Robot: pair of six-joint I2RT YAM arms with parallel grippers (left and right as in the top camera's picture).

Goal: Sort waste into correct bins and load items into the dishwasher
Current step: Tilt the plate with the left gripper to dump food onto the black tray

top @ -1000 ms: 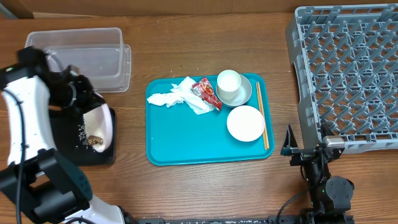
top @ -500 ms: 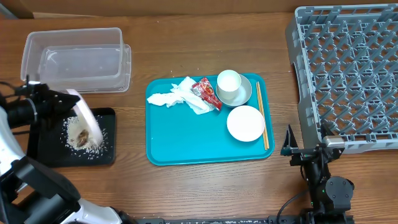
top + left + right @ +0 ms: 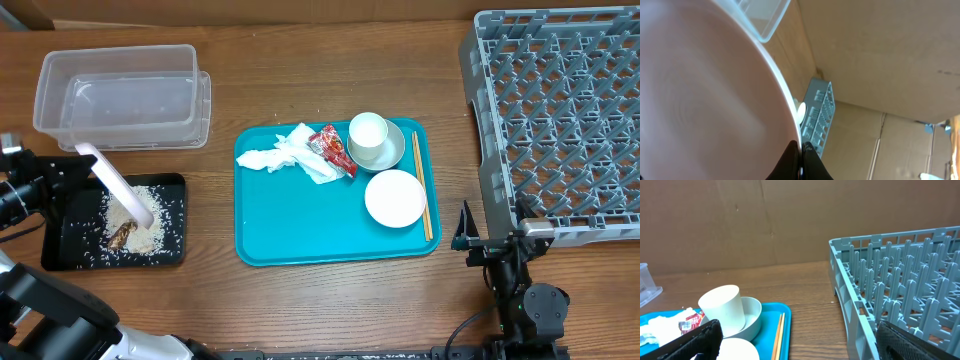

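Where the table ends at the far right, the grey dish rack stands with its pegs upright. Near its front corner waits the right gripper, jaws spread wide and holding nothing. At mid-table lies the teal tray. Well to its left, the clear tub sits toward the back, and the black tray lies just in front of it.

Over that black tray the left gripper has its jaws clamped on the rim of the white plate, which is tipped steeply on edge, its low side in the air above the food.

On the teal tray, the white bowl sits at the right front. Behind it the saucer-bowl carries the small cup, upright inside it. A crumpled napkin lies at the tray's back left, touching the red wrapper, which lies between the napkin and the saucer-bowl. The chopsticks lie along the tray's right edge, beside the bowl.

A brown scrap rests on the black tray below the plate's lower edge, with rice grains strewn around it.
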